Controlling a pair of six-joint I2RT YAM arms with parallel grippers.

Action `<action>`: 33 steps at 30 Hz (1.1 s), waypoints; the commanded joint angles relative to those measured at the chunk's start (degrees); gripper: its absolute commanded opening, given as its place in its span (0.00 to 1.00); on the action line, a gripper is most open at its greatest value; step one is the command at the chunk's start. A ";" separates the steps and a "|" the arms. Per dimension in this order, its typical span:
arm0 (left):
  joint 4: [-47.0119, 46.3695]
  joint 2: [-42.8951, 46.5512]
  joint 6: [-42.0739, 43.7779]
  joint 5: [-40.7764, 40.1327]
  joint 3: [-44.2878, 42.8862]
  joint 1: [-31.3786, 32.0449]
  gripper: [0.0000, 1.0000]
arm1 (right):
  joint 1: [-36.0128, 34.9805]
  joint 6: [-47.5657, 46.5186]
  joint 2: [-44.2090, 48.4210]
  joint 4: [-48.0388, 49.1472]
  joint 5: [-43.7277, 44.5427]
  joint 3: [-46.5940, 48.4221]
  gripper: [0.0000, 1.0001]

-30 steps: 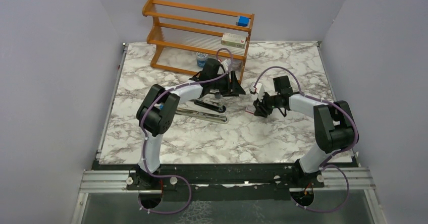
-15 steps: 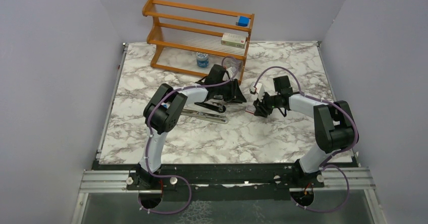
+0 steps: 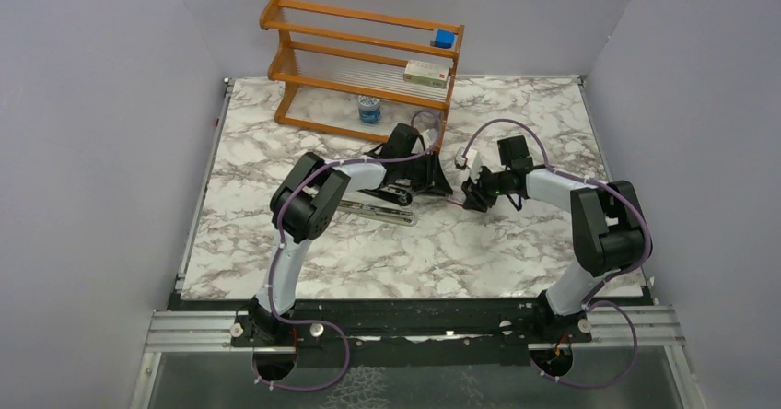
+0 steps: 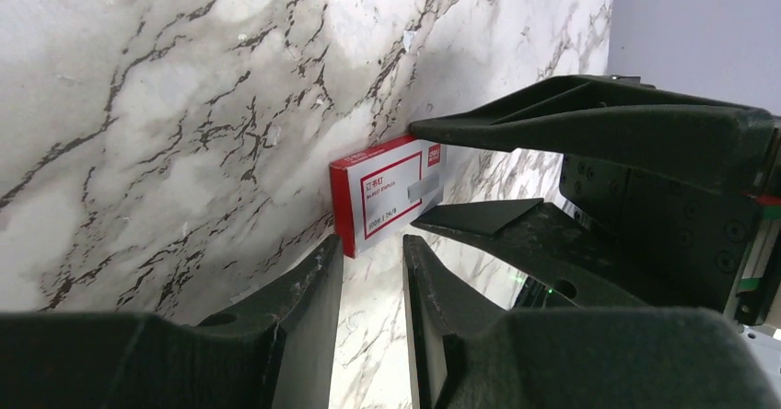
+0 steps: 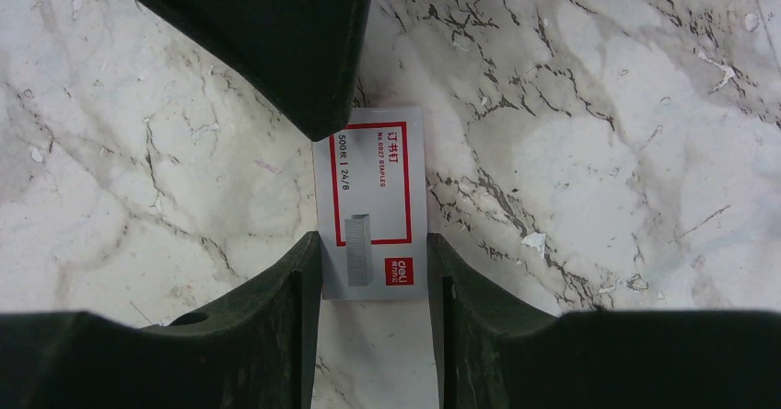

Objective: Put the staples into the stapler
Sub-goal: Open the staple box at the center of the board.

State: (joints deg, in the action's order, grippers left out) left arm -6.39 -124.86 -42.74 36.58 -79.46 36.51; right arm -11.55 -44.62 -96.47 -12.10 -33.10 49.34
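Note:
The stapler [image 3: 366, 209], black with a silver channel, lies on the marble under my left forearm. No loose staples show. A small red-and-white staple box [image 5: 371, 188] lies flat on the marble. My right gripper [image 5: 373, 241] is shut on the box's near end, one finger against each long side. My left gripper [image 4: 373, 248] comes at the box [image 4: 387, 192] from the other end. Its jaws stand a narrow gap apart with only marble between them, and its tips sit at the box's corner. In the top view both grippers [image 3: 440, 183] [image 3: 472, 197] meet at mid-table.
A wooden rack [image 3: 359, 54] stands at the back. It carries a blue cube [image 3: 444, 38] on top and a pale carton [image 3: 425, 73] on a shelf. A white-topped blue tub [image 3: 369, 108] stands beneath it. Grey walls close in on three sides.
My left arm has come down to the box, and its jaws have narrowed. The right gripper has stayed on the box, shifting only slightly.

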 commanded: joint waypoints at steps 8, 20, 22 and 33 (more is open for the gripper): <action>0.62 -2.29 1.34 -0.34 -3.83 0.29 0.32 | 0.30 -1.08 -2.82 -3.24 2.80 -0.46 0.30; -4.37 -2.05 -1.73 0.10 -0.96 0.29 0.32 | 0.22 -1.07 -2.77 -3.50 2.78 -0.42 0.30; -6.07 -1.88 -3.10 -0.01 -0.05 0.31 0.32 | 0.22 -1.08 -2.82 -3.46 2.74 -0.47 0.30; -9.45 -1.84 -5.40 -0.03 1.43 0.31 0.32 | 0.25 -1.10 -2.81 -3.60 3.04 -0.65 0.29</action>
State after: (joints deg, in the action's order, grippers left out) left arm -13.02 -126.69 -47.33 36.47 -78.61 36.51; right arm -11.55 -44.64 -96.64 -12.12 -33.12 49.45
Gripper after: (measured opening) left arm 0.321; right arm 0.435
